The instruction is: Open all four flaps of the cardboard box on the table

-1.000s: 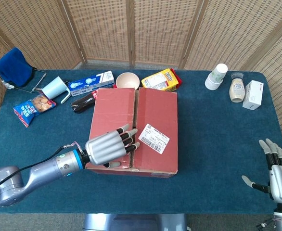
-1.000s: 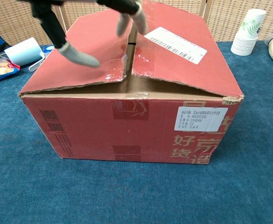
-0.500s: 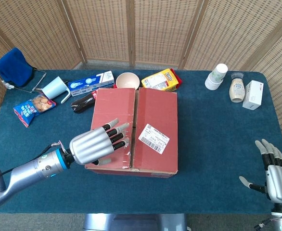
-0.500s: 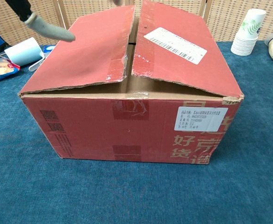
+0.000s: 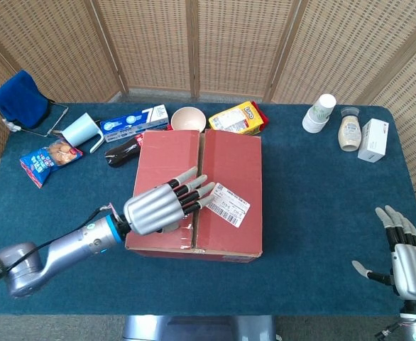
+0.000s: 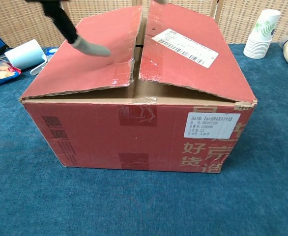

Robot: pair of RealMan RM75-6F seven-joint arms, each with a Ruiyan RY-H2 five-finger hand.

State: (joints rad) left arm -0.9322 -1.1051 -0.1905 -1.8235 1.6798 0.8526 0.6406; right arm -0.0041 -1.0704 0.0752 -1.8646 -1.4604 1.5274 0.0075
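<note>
A red cardboard box (image 5: 226, 163) (image 6: 134, 132) stands mid-table with its two top flaps lying down, a narrow seam between them. A white shipping label (image 5: 229, 204) sits on the right flap. My left hand (image 5: 162, 204) hovers over the left flap with fingers spread, fingertips (image 5: 205, 190) reaching across the seam toward the label; it holds nothing. In the chest view only one of its fingers (image 6: 77, 39) shows above the left flap. My right hand (image 5: 403, 256) is far off at the table's lower right, fingers apart and empty.
Behind the box lie a bowl (image 5: 188, 118), a yellow snack box (image 5: 236, 117), a blue carton (image 5: 133, 121) and a dark item (image 5: 123, 153). A cup (image 5: 80, 130), snack bag (image 5: 48, 160) and blue cloth (image 5: 20, 96) sit left. Paper cups (image 5: 319, 112), a bottle (image 5: 348, 133) and a white box (image 5: 373, 139) stand right.
My left hand drew back to the left half a second ago, then swung right again over the left flap to the seam. The flaps have not lifted. The right hand barely moved.
</note>
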